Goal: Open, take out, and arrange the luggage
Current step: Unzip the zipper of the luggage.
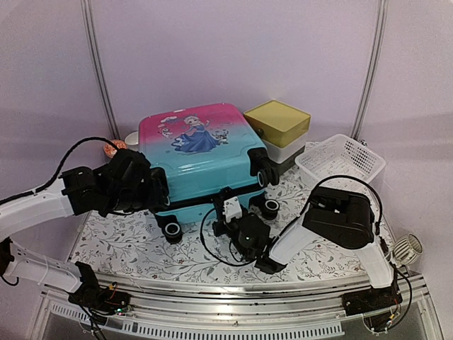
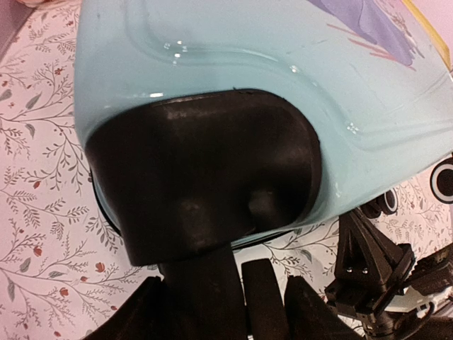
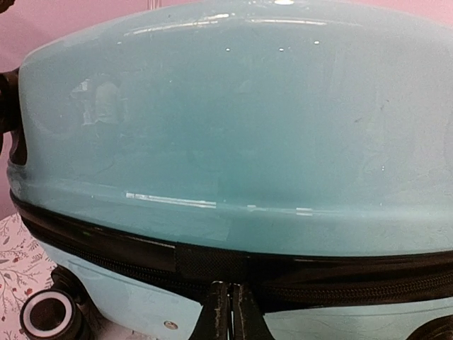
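Overhead, the left claw (image 1: 159, 190) sits at the left corner of the luggage (image 1: 202, 152); I cannot tell whether it is open. The right wrist view shows the right claw (image 3: 228, 297) shut at the zipper band (image 3: 106, 244).

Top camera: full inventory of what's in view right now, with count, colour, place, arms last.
luggage: one, pink fading to turquoise, lying closed at centre.
box: one, yellow top on white base, behind the luggage's right corner.
mesh basket: one, white, right of the luggage.
small round item: one, orange-pink, behind the luggage's left corner.
ribbed round object: one, white, far right at the near edge.
table cover: one, white with floral print.
left gripper: one, black, at the luggage's near left corner; jaw state unclear.
right gripper: one, black, shut at the luggage's black zipper band.
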